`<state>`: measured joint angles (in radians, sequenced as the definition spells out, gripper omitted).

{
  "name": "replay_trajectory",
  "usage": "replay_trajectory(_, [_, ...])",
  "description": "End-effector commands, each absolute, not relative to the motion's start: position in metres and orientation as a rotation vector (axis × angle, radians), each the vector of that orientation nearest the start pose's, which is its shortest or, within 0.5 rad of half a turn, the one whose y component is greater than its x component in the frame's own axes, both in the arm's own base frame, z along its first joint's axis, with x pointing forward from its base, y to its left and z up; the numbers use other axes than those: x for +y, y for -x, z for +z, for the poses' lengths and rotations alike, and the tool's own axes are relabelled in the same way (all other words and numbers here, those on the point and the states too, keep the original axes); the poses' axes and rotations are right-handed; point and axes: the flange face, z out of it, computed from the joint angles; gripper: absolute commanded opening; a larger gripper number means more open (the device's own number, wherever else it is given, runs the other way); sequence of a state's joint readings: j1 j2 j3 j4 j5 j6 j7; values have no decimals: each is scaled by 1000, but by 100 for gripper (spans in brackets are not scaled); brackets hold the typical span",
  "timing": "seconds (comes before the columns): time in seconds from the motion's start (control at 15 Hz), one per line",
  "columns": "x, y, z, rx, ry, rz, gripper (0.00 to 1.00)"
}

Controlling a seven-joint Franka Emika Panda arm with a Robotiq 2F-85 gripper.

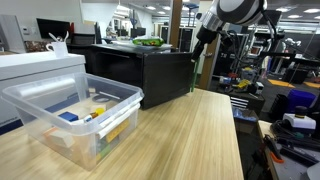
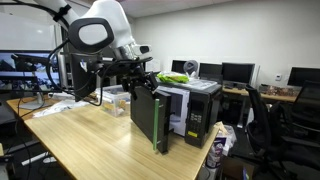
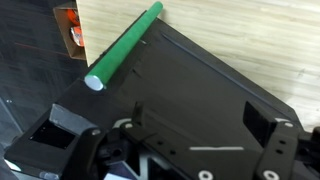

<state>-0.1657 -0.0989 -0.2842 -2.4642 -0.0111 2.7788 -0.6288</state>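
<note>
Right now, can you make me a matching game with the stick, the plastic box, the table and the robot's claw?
Things:
1. rod
2. plastic bin
3. table
4. gripper

Colour or state:
A. light wood
B. open, holding nothing
C. green
D. see-through, with small things inside

Pairs: 1-C, 2-D, 3-A, 4-B
</note>
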Motion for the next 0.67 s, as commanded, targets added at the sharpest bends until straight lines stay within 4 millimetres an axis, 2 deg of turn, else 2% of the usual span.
replay_trajectory(0.0, [-227, -470, 369, -225, 3274, -656, 100])
replay_trajectory(0.27, [-233, -489, 362, -195, 3280, -683, 100])
replay_trajectory(0.6, [-239, -525, 355, -190, 3298, -741, 100])
